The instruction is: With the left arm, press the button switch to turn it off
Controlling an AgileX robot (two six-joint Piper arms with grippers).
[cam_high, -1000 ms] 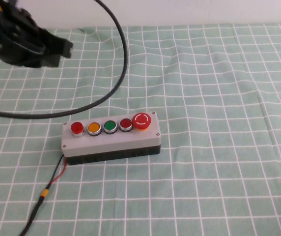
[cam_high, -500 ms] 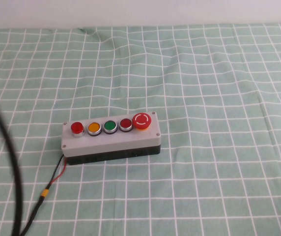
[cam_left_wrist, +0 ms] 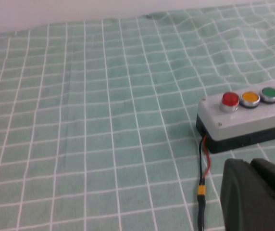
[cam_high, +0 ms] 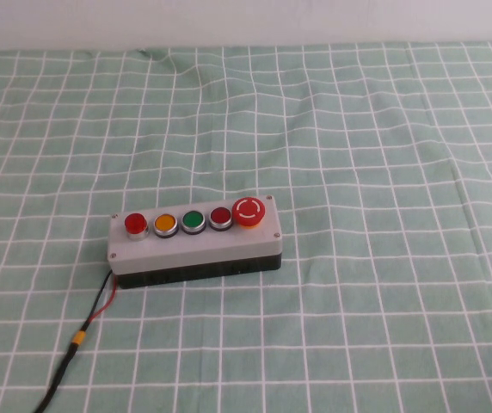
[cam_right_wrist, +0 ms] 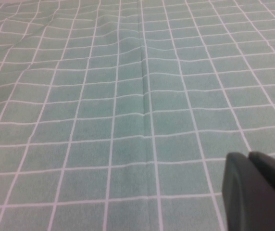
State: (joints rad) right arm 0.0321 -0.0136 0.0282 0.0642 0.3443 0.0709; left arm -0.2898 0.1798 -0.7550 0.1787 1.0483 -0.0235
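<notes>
The button switch (cam_high: 134,224), small, round and bright red with a silver ring, sits at the left end of the row on the grey box (cam_high: 194,248), next to the orange button (cam_high: 163,224). It also shows in the left wrist view (cam_left_wrist: 230,99) on the box (cam_left_wrist: 253,118). Neither arm shows in the high view. My left gripper (cam_left_wrist: 249,162) is shut and empty, hovering over the cloth well short of the box's left end, beside its wire. My right gripper (cam_right_wrist: 248,155) is shut and empty over bare cloth.
A green, a dark red (cam_high: 220,217) and a big red mushroom button (cam_high: 249,211) fill the rest of the row. A red and black wire (cam_high: 91,318) with a yellow joint (cam_left_wrist: 201,191) trails from the box toward the front edge. A green checked cloth (cam_high: 384,138) covers the table.
The left arm and its thick black cable have withdrawn to the left, out of the high view. The box and buttons have not moved.
</notes>
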